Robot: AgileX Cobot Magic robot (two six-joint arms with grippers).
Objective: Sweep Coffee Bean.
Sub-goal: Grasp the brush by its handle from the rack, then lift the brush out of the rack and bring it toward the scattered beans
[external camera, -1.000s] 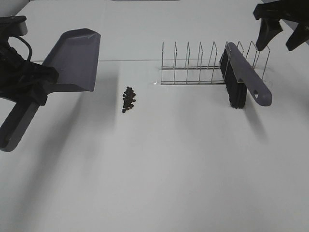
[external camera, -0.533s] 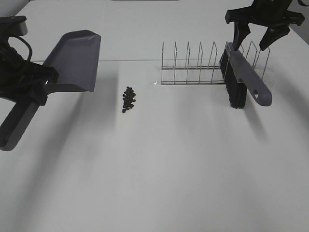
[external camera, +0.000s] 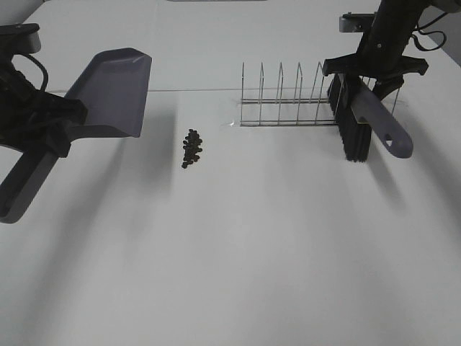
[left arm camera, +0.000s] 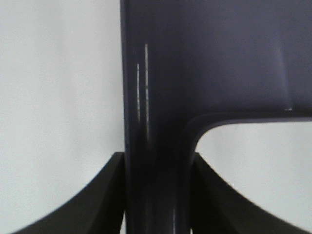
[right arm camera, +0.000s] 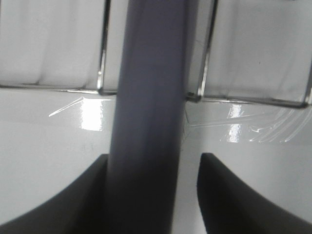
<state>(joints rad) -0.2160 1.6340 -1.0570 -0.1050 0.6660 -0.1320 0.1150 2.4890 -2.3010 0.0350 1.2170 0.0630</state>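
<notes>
Overhead view:
- left arm (external camera: 29, 108) cut by the frame edge at 9 o'clock.
- left gripper (external camera: 52, 140) reads as one black mass. Fingers not separable where they meet the dustpan (external camera: 115, 86) handle.
- right arm (external camera: 392, 29) runs out of frame at 1 o'clock.
- right gripper (external camera: 366, 86) tips lost behind the brush (external camera: 385, 130) handle and the rack (external camera: 299, 104) wires.
- the coffee bean (external camera: 191, 148) pile, 10 o'clock of centre, clumped. Too small to count.

Left wrist view: dustpan overruns the frame, soft focus. Only the fingers' (left arm camera: 97, 200) inner curves show.

Right wrist view: brush handle blurred, both ends out of frame, bristles unseen. Contact with one finger (right arm camera: 73, 200) unclear.
</notes>
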